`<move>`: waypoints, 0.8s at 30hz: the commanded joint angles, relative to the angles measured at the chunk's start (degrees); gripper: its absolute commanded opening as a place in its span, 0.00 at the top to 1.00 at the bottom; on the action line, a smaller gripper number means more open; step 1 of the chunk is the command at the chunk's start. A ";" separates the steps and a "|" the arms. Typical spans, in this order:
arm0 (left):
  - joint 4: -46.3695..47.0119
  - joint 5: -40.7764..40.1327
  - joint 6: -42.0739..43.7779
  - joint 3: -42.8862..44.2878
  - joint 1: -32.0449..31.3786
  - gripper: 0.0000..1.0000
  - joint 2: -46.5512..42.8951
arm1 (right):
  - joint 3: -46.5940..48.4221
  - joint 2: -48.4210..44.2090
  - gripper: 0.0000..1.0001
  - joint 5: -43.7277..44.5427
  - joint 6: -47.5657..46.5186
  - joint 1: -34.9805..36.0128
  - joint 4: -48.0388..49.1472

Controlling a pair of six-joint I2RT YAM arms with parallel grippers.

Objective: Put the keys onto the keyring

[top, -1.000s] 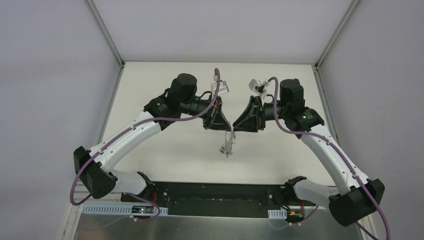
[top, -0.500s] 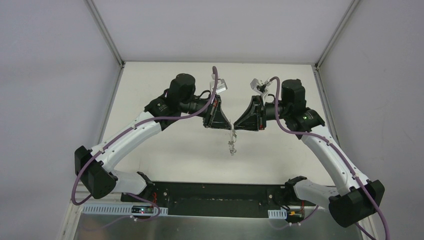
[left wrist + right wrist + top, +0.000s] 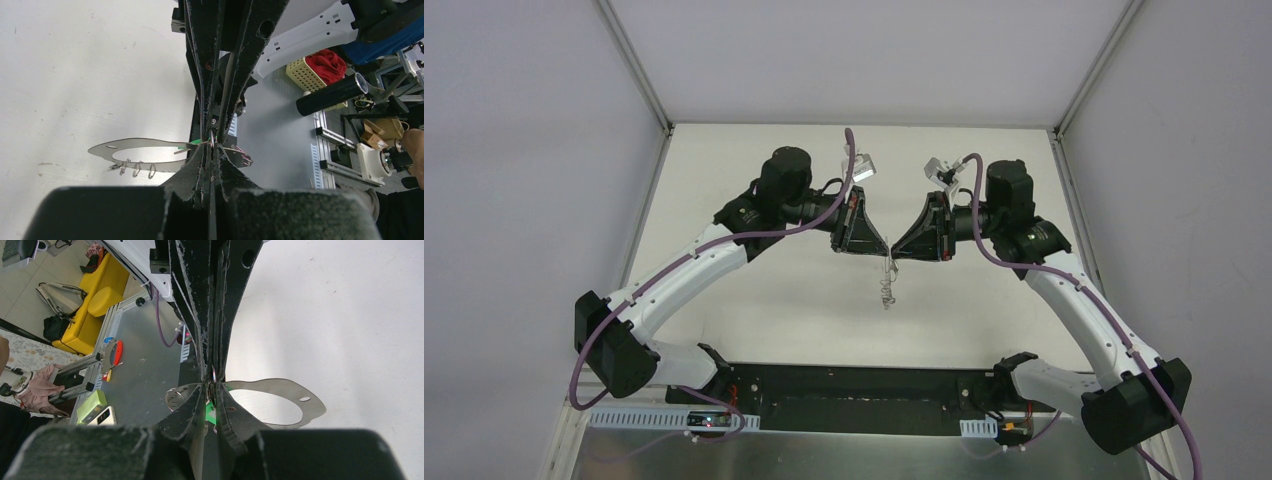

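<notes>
Both grippers meet tip to tip above the table's middle. My left gripper [image 3: 881,254] [image 3: 210,149] is shut on the keyring [image 3: 131,145], a flat thin silver loop carrying small wire rings [image 3: 135,170]. It sticks out sideways from the fingertips and hangs below the grippers in the top view [image 3: 885,288]. My right gripper [image 3: 897,256] [image 3: 211,388] is shut on the key; its green head [image 3: 210,413] shows between the fingers, and a green sliver shows in the left wrist view [image 3: 201,142]. The key's blade is hidden. The keyring also shows in the right wrist view [image 3: 285,388].
The white table [image 3: 754,300] lies under the grippers, with metal frame posts [image 3: 634,65] at its back corners. A black base plate [image 3: 854,385] runs along the near edge between the arm bases. A small loose ring [image 3: 175,397] hangs beside the right fingers.
The hanging keyring has swung from slanting left to hanging nearly straight down. Both grippers stay tip to tip; the left wrist has turned slightly.
</notes>
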 commanded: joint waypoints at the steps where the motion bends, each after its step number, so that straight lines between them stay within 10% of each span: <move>1: 4.68 1.33 -1.10 -0.46 0.71 1.00 -0.88 | 0.16 -0.49 0.86 -1.80 0.38 -0.22 2.19; 17: 2.89 -0.07 3.39 -1.66 1.07 1.00 -1.69 | 1.88 -0.36 1.00 -0.52 -0.60 -0.47 -0.13; 24: -8.30 -4.14 16.57 1.37 1.07 0.82 -3.66 | 5.55 2.01 1.00 1.87 -6.25 1.37 -7.92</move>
